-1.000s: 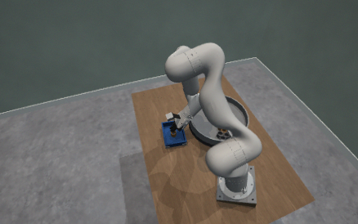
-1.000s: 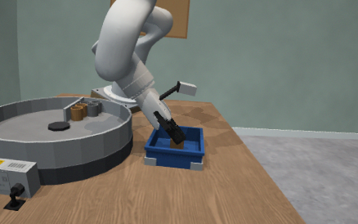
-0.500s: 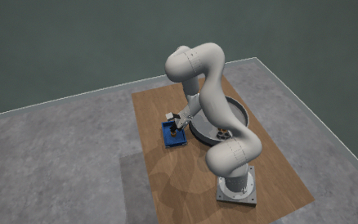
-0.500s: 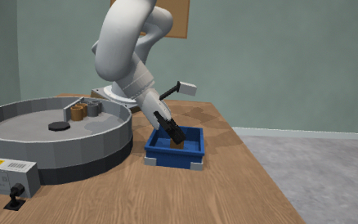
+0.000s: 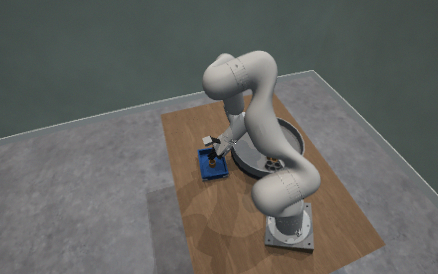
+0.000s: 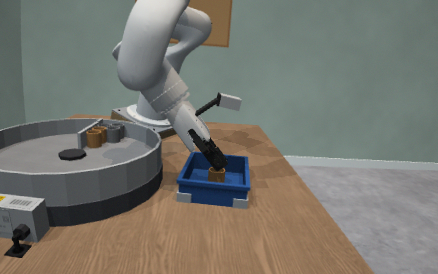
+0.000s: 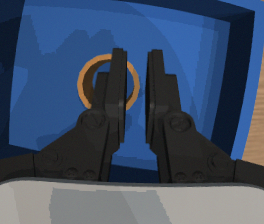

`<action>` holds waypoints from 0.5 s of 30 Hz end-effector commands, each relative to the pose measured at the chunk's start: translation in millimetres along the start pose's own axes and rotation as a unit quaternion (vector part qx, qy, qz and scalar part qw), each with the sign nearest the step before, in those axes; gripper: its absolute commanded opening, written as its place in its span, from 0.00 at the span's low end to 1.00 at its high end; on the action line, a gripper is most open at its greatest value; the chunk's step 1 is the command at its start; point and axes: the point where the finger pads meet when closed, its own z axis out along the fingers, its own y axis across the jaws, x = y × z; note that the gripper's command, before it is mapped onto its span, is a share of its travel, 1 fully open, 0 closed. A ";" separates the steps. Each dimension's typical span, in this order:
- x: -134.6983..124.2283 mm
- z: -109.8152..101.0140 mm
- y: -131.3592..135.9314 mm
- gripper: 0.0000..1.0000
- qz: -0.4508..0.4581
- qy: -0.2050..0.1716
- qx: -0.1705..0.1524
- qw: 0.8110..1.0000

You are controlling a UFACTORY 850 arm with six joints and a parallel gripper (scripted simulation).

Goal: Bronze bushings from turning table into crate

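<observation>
A bronze bushing (image 7: 90,72) (image 6: 216,174) (image 5: 212,161) stands upright on the floor of the blue crate (image 7: 43,36) (image 6: 211,192) (image 5: 217,174). My gripper (image 7: 136,69) (image 6: 219,164) (image 5: 212,157) reaches down into the crate over it. The fingers are slightly apart, with both fingertips above the ring, so no wall is between them. On the grey turning table (image 6: 76,185) (image 5: 296,132) two bronze bushings (image 6: 94,138) stand beside two steel bushings (image 6: 113,133) at a divider near the far rim.
A black hub (image 6: 72,154) sits in the middle of the turning table. A grey box with a yellow label (image 6: 10,216) stands in front of the table. The arm's base (image 5: 289,232) is on the wooden top, to the right of the crate in the top view.
</observation>
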 end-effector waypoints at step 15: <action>43.7 -52.0 0.6 0.11 -0.001 0.000 0.000 1.000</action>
